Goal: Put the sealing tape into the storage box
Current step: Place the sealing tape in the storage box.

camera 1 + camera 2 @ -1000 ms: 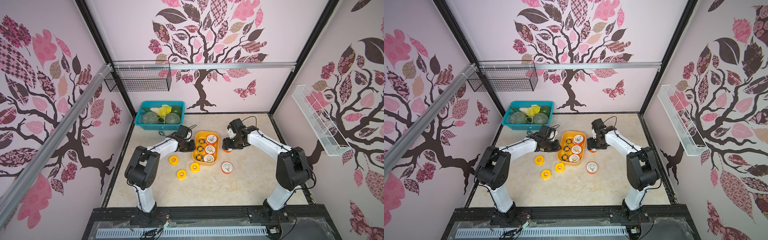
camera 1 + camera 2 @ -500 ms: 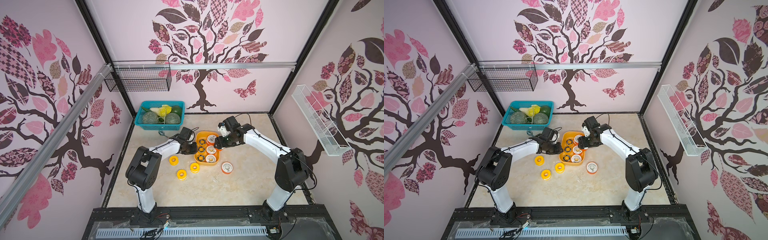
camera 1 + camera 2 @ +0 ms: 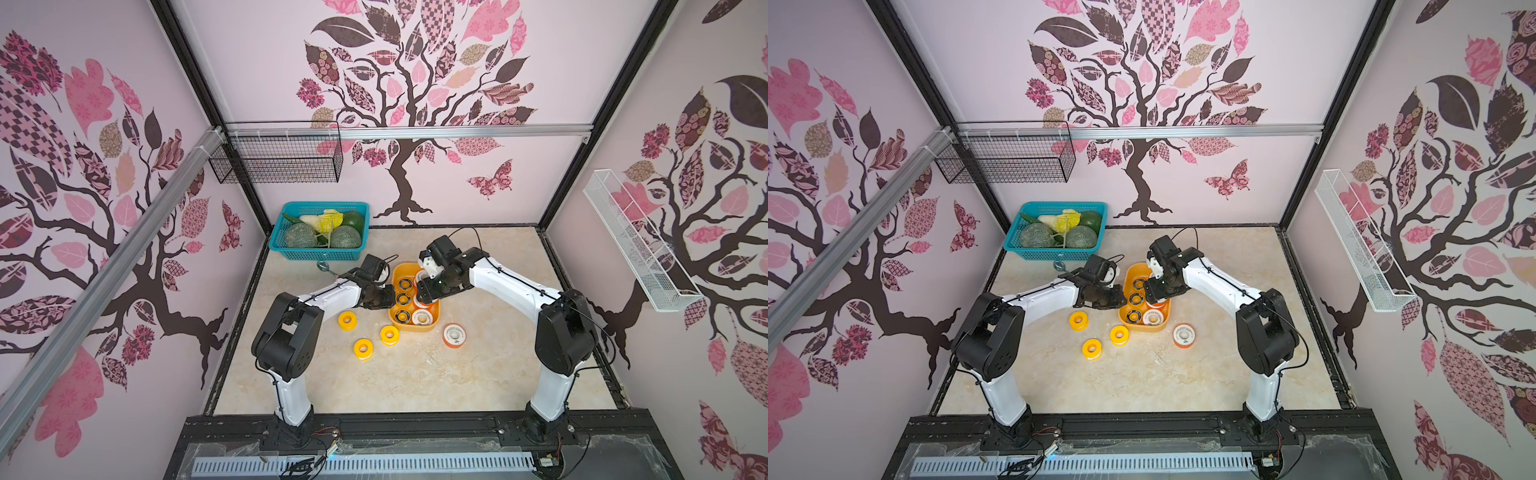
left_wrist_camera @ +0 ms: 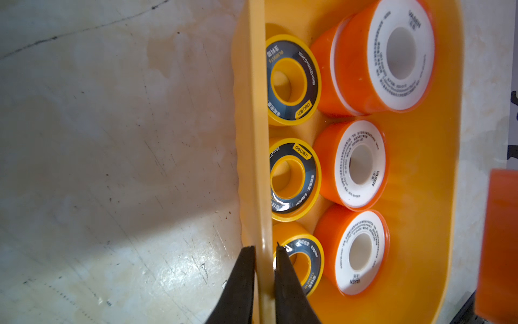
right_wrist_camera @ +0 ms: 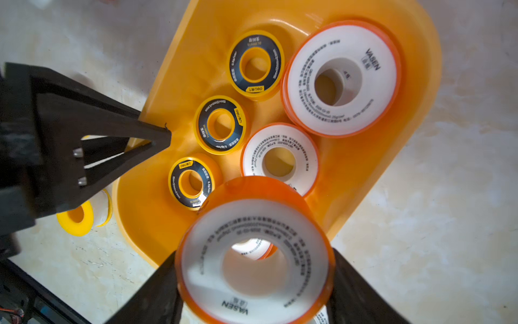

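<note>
The storage box (image 3: 432,322) (image 3: 1129,322) is a shallow orange-yellow tub in the middle of the table. It holds three yellow-and-dark sealing tape rolls (image 4: 291,81) and four orange-and-white ones (image 4: 360,165), two of them stacked. My left gripper (image 4: 264,247) (image 3: 380,296) is shut on the box's left wall (image 4: 256,112). My right gripper (image 5: 255,269) (image 3: 428,291) hangs over the box (image 5: 364,157), shut on an orange-and-white sealing tape roll (image 5: 255,224). Three yellow rolls (image 3: 347,321) (image 3: 389,334) (image 3: 363,348) and an orange roll (image 3: 454,335) lie loose on the table.
A teal basket (image 3: 324,204) of vegetables stands at the back left. A black wire basket (image 3: 276,160) hangs on the back wall and a white wire shelf (image 3: 636,245) on the right wall. A small metal object (image 3: 324,266) lies near the teal basket.
My right gripper has carried its orange-and-white roll leftward from beside the box to above its inside. The left gripper has stayed clamped on the box wall.
</note>
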